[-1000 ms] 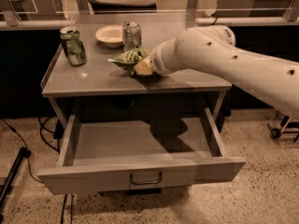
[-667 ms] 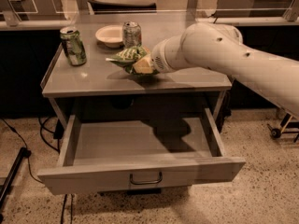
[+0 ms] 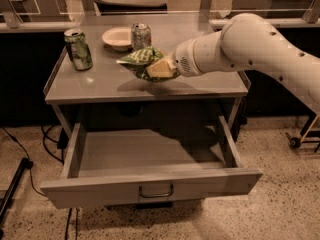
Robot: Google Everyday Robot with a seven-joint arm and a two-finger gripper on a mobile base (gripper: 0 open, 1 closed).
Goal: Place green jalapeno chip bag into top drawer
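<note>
Now | green jalapeno chip bag: axis left-right | fingers clamping, over table

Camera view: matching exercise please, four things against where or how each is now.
1. green jalapeno chip bag
2. top drawer
3. green soda can
4. gripper

A. pulled open below the tabletop
B. upright on the tabletop's left side
C. clamped on the bag's right end, above the tabletop
D. crumpled, held off the tabletop

Pairs: 1-D, 2-A, 3-B, 4-C
</note>
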